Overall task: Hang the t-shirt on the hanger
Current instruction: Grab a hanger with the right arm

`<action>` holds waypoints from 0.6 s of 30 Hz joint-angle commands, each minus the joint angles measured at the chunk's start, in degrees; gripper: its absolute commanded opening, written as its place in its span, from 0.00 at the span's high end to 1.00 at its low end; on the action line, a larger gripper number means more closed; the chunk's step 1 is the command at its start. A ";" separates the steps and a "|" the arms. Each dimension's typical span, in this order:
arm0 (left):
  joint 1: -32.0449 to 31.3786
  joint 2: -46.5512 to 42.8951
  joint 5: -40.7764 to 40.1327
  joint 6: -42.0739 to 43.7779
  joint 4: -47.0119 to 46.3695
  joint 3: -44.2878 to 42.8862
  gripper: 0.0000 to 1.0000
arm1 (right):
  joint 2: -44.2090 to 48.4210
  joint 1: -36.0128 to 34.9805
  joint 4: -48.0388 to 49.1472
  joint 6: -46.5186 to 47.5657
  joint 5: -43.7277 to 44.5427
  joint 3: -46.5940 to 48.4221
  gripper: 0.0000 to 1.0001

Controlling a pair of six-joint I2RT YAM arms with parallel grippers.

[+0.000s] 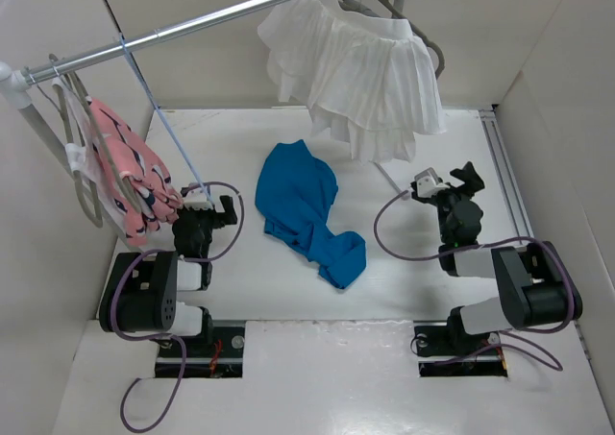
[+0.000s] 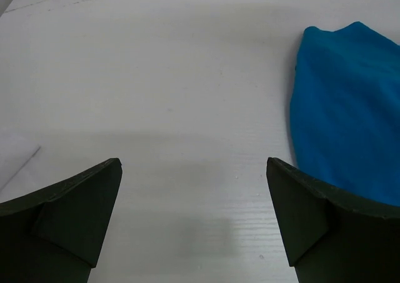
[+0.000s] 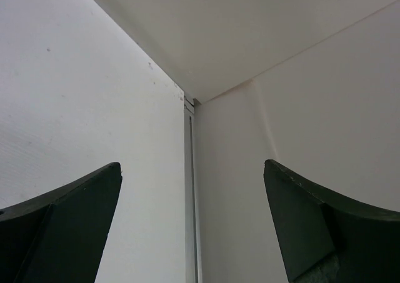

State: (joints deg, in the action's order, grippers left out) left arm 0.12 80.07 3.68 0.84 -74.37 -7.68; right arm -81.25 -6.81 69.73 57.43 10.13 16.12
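The blue t-shirt (image 1: 306,209) lies crumpled on the white table between the two arms. Its edge also shows at the right of the left wrist view (image 2: 350,108). The thin pale-blue hanger (image 1: 154,99) hangs from the rail at the left, and its lower end reaches down near the left gripper. My left gripper (image 1: 213,205) is open and empty just left of the shirt, over bare table (image 2: 192,164). My right gripper (image 1: 449,178) is open and empty to the right of the shirt. It faces the enclosure's far right corner (image 3: 191,165).
A metal rail (image 1: 211,20) crosses the back overhead. A pink patterned garment (image 1: 125,176) hangs at its left end and a white pleated garment (image 1: 360,70) at the back middle. White walls enclose the table, with a grey track (image 1: 504,166) along the right wall.
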 commanded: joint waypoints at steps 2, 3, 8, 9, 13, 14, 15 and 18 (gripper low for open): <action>-0.29 -0.88 0.11 -0.93 -11.68 -1.72 0.00 | 1.53 0.57 0.85 -0.65 -1.86 1.72 0.00; -0.30 -0.88 -0.60 -0.93 -11.68 -1.72 0.00 | 2.41 0.57 -0.90 -0.04 -2.56 2.33 0.00; -1.00 -2.02 4.12 2.41 -15.61 1.24 0.00 | 7.95 -1.10 -27.14 -0.47 -4.23 14.53 0.00; -1.00 -2.03 4.75 2.41 -17.81 2.57 0.00 | 7.95 -1.71 -36.59 -0.48 -5.29 17.08 0.00; -2.93 -5.53 9.05 6.53 -26.87 9.08 0.00 | 10.40 -6.09 -47.57 -0.31 -7.06 22.63 0.00; -3.45 -7.37 13.41 8.19 -26.88 9.78 0.00 | 10.41 -7.07 -49.15 -0.30 -7.05 22.64 0.00; -4.77 -8.78 15.72 12.56 -26.88 11.27 0.00 | 11.20 -7.86 -50.91 -0.30 -7.05 23.60 0.00; -7.23 -18.69 25.80 21.71 -13.92 12.34 0.00 | 12.43 -12.25 -57.24 -0.30 -5.92 24.84 0.00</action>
State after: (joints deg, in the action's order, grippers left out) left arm -5.23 69.08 17.04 12.14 -72.82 -2.59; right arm -70.08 -16.10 23.79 57.45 4.89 38.98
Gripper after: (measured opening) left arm 0.997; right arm 0.996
